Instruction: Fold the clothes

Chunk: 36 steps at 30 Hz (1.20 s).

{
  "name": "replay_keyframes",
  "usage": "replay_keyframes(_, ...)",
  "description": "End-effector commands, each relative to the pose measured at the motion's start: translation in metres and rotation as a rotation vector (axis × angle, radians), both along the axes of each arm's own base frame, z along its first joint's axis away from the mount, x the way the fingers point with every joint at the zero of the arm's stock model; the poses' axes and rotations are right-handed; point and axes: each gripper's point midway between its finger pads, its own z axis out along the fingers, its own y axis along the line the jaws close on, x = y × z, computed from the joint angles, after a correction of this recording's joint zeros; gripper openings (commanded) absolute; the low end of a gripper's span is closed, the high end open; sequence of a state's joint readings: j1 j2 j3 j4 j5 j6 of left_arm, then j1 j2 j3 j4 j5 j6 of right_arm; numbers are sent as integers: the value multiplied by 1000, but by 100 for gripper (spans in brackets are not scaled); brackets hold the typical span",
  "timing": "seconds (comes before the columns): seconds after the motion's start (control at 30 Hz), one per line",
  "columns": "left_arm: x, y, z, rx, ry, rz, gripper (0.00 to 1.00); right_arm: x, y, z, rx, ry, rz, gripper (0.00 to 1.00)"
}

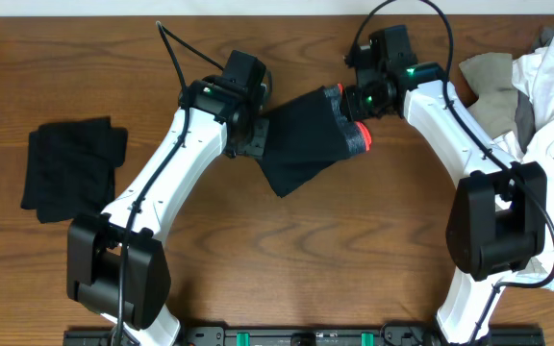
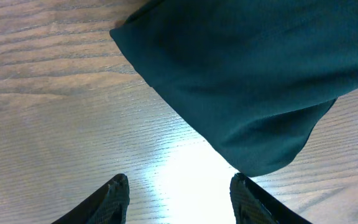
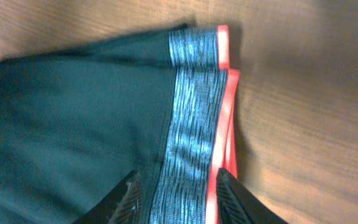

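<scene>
Because the navy trousers (image 1: 301, 144) lie doubled into a compact slab at the middle of the table (image 1: 354, 250), I judge this garment near the end of its fold.

- Trousers: flat on the wood, tilted, with the grey, red-edged waistband (image 3: 191, 124) at the right end. In the right wrist view two waistband layers sit stacked and slightly offset, so the edges are not quite matched.
- Right gripper (image 3: 179, 177): low over the waistband, fingers partly apart, one each side of the band. The band lies flat between them and nothing looks pinched. Probable reason for this position: setting the band end down square.
- Left gripper (image 2: 179, 183): at the trousers' left edge, about half open, with bare wood between the fingers and nothing held. The cloth's rounded corner lies just ahead of it, well placed to steady or nudge that side.
- Black garment (image 1: 70, 168): folded, far left, well apart. Likely the finished spot.
- White and khaki garments (image 1: 546, 86): loose heap at the right edge, unfolded. Likely the waiting stock.

Risk: the offset waistband may skew any further fold.
</scene>
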<state>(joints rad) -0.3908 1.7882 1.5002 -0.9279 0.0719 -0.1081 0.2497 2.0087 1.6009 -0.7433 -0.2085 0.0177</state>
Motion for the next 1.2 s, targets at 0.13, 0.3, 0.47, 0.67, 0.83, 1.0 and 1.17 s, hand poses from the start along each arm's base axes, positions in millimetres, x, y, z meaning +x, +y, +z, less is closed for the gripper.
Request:
replay_keyframes(0.13,-2,1,-6,6,17,8,54,-35,-20,-2,-35,147,-33,40)
replay_keyframes(0.3,-2,1,-6,5,17,7,55,-38,-31,-6,-99,156,-46,46)
replay_keyframes(0.47,-2,1,-6,6,18,7,54,-35,-31,-6,-98,145,-47,48)
replay_keyframes(0.67,-2,1,-6,6,17,8,54,-36,-31,-23,-99,136,-48,47)
replay_keyframes(0.83,-2,1,-6,6,17,8,54,-41,-28,-38,-79,142,-40,42)
replay_keyframes(1.0,-2,1,-6,5,17,7,54,-32,-23,-38,-54,99,-34,19)
replay_keyframes(1.17,-2,1,-6,6,17,8,54,-19,-7,-29,30,39,-6,9)
